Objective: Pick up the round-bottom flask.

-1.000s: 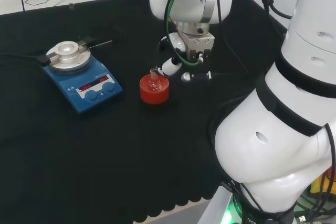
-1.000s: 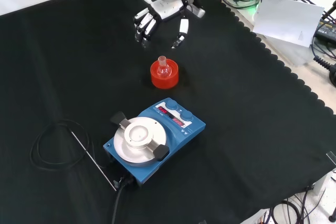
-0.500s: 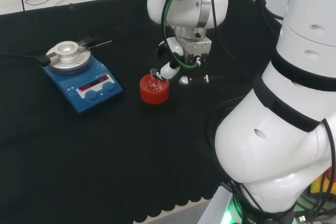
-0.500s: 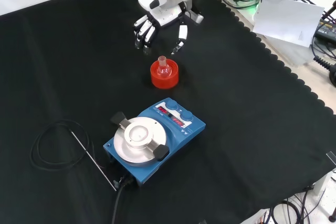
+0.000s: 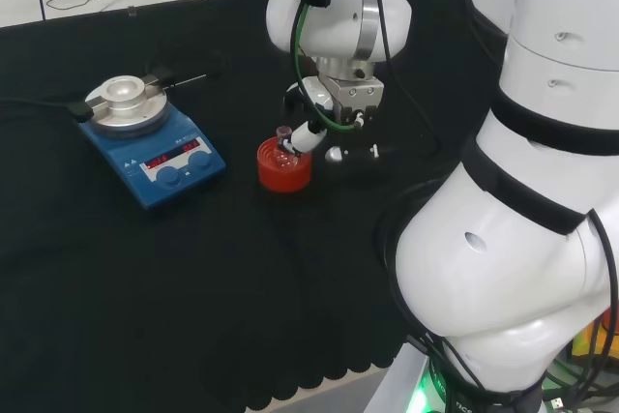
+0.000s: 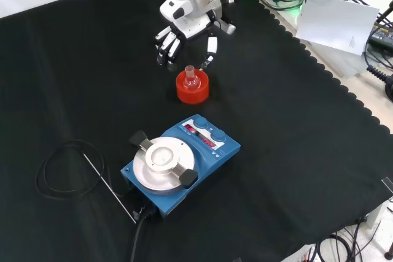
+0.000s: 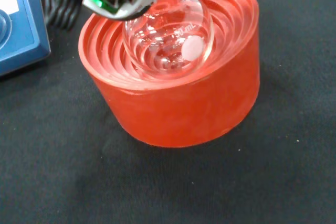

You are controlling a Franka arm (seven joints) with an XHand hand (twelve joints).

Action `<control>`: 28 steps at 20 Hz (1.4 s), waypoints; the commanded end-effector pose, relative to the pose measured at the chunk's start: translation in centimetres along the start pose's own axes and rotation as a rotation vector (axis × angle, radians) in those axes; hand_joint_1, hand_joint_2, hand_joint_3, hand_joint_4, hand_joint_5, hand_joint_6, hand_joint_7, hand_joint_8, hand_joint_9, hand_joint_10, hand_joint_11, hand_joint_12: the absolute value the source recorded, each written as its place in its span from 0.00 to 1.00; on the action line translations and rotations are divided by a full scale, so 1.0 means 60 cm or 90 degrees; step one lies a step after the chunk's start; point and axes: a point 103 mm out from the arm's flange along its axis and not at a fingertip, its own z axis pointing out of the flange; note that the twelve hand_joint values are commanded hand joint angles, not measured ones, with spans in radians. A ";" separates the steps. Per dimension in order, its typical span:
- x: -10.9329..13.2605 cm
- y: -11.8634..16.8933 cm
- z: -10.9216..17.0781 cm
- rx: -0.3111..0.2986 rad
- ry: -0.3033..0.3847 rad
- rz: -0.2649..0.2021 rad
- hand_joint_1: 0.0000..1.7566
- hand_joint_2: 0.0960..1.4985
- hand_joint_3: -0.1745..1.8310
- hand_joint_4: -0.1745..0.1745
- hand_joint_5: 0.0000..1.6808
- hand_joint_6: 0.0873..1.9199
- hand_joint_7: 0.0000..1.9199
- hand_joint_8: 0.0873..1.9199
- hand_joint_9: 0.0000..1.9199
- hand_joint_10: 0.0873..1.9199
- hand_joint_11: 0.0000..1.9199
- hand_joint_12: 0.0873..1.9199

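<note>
Over the last second the arm (image 5: pixel 522 181) had moved down a little, the hand (image 6: pixel 184 32) staying just behind the red ribbed stand (image 6: pixel 192 86) in the front view, while nothing on the cloth had shifted. From where I stood the fingers (image 6: pixel 167 42) hung spread and fairly straight on one side and the thumb (image 6: pixel 210 47) on the other, gripping nothing, the thumb tip close beside the neck of the round-bottom flask (image 6: pixel 190 78). The flask sat upright in the stand's bowl, near the middle of the black cloth (image 6: pixel 295 151), with the blue stirrer plate (image 6: pixel 178 162) nearer the front camera and well apart from it. My worry was the neck: it looked narrow and smooth, and if the fingers closed off-centre they might knock the flask over in its seat or drag the light stand along the cloth instead of lifting the glass. A pinch too high on the rim might also let it slip. The front view showed the gap between fingers and thumb, which the head view hid behind the wrist; the head view showed a fingertip (image 5: pixel 302 137) almost at the neck. The wrist view best showed the clear bulb (image 7: pixel 170 38) resting on the ribs, apparently empty.
</note>
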 end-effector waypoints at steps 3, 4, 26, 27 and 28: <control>0.019 0.011 0.009 -0.002 -0.002 -0.004 0.54 0.34 0.42 0.46 0.36 0.26 0.15 0.31 0.26 0.30 0.05 0.72; 0.020 0.011 0.009 -0.001 -0.003 -0.005 0.54 0.34 0.42 0.46 0.37 0.26 0.15 0.31 0.26 0.30 0.05 0.72; 0.014 0.017 0.017 0.000 -0.006 -0.015 0.54 0.34 0.42 0.37 0.52 0.37 0.17 0.31 0.29 0.30 0.07 0.72; 0.015 0.017 0.019 -0.001 -0.008 -0.014 0.54 0.35 0.42 0.37 0.52 0.37 0.17 0.31 0.29 0.30 0.07 0.71; 0.016 0.018 0.020 -0.001 -0.010 -0.014 0.54 0.35 0.42 0.36 0.52 0.37 0.17 0.31 0.29 0.30 0.08 0.71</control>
